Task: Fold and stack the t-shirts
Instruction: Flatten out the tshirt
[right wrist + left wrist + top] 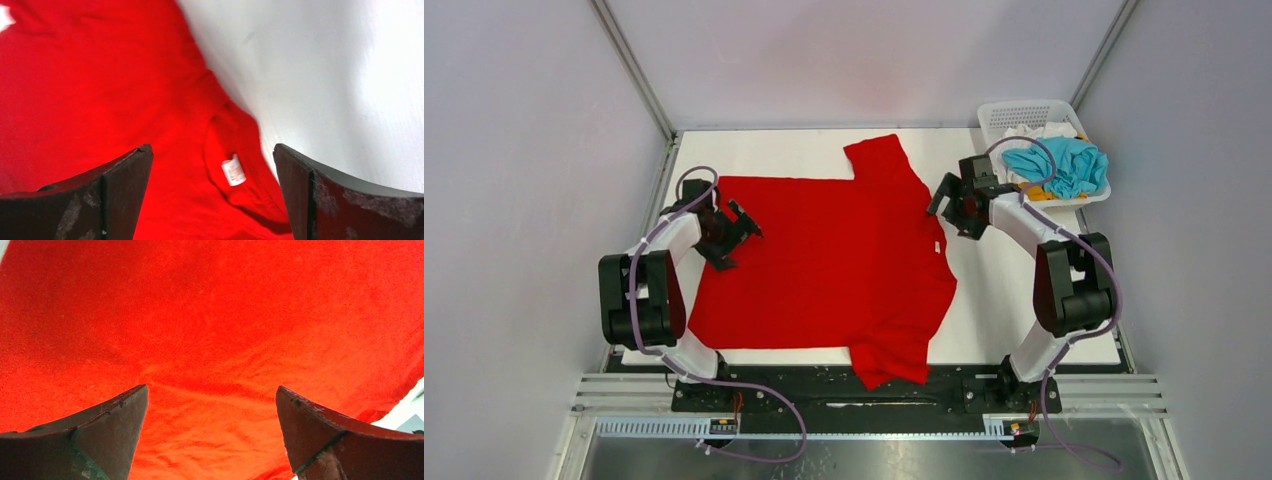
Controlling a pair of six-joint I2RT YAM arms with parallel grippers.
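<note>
The red t-shirt [834,260] lies spread flat on the white table, collar to the right, one sleeve at the back and one hanging over the front edge. My left gripper [746,222] is open and empty above the shirt's left hem; its view is filled with red cloth [210,330]. My right gripper [944,197] is open and empty above the collar, whose white label [233,170] shows between the fingers. A turquoise-blue shirt [1064,165], a bit of orange-yellow shirt [1036,190] and a white shirt [1039,132] sit in the basket.
The white perforated basket [1014,112] stands at the back right corner, close behind my right gripper. Bare white table [994,290] shows right of the red shirt. Grey walls enclose the table on three sides.
</note>
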